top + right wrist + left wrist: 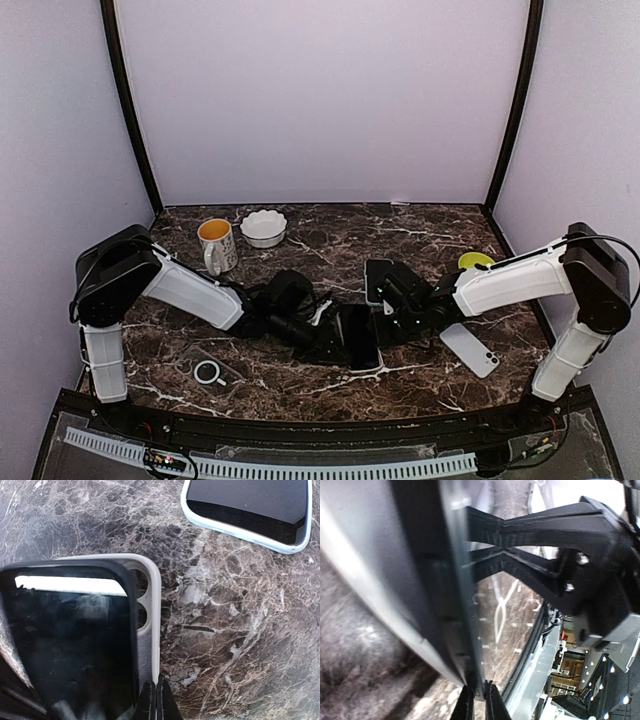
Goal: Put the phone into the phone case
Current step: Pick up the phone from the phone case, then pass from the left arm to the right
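Observation:
A black phone point(358, 340) lies screen-up at the middle of the marble table, resting partly in a grey-white phone case point(150, 630) whose camera holes show past the phone's corner. In the right wrist view the phone point(65, 645) covers most of the case. My left gripper point(333, 338) is at the phone's left side; its jaws point(480, 702) are shut on the phone's dark edge point(450, 580). My right gripper point(384, 322) meets it from the right, and its tips point(159, 695) are shut on the case's thin side wall. The right fingers point(530, 527) show across the phone in the left wrist view.
Just behind lies a second dark-screened phone in a pale case point(378, 280) point(250, 510). A white phone point(470, 350) lies back-up at the right, a clear case with a ring point(208, 373) at the front left. Mug point(217, 245), white bowl point(263, 228) and a green object point(475, 261) stand further back.

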You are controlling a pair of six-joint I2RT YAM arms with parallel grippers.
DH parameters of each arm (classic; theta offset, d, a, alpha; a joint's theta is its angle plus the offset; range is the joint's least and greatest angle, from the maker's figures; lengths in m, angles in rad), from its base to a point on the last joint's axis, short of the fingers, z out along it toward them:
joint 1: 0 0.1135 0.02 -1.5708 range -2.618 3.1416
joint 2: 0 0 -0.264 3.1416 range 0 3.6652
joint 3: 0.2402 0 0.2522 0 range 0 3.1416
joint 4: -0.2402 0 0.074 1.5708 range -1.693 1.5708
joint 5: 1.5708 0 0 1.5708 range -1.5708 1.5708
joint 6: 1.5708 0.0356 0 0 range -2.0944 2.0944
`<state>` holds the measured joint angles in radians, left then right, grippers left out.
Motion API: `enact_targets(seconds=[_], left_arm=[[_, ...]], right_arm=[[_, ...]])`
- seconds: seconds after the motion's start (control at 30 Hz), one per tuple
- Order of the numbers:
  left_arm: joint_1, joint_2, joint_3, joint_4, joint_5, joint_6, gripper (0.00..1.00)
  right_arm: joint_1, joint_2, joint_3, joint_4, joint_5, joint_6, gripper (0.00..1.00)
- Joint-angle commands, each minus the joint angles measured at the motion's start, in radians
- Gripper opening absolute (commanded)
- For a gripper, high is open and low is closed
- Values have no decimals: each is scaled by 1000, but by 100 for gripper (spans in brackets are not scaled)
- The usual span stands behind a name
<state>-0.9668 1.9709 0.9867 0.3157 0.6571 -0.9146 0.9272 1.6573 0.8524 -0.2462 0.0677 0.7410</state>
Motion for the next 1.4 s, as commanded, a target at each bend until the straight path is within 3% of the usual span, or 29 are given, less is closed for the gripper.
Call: enact_targets(seconds=[0.0,0.17,0.3,0.43,0.6,0.77,1.0,1.3,1.37], left_arm=[[-6,-2,-10,35,31,2,0],[-6,-31,-25,48,29,15,0],[-6,-94,-28,-12,-47,121,0],[-9,-163,-27,-94,-158,282,0],[-10,-170,-48,-91,-222,322,0],[-17,-155,-63,-47,-219,307,0],[-20,-152,-54,-67,-234,309,0],[-20,-141,-42,-83,-234,310,0],[-20,-138,-40,-87,-232,311,0]], right_arm=[[-1,-15,19,14,27,-3,0],[0,-33,21,-19,54,-10,0],[-9,-66,25,-23,36,-33,1],[-17,-134,55,-50,51,-62,38],[-27,-215,77,-83,83,-71,65],[-25,-234,0,193,-47,-5,97],[6,-80,40,285,-55,60,98],[50,14,116,214,10,49,89],[59,25,130,177,41,48,83]])
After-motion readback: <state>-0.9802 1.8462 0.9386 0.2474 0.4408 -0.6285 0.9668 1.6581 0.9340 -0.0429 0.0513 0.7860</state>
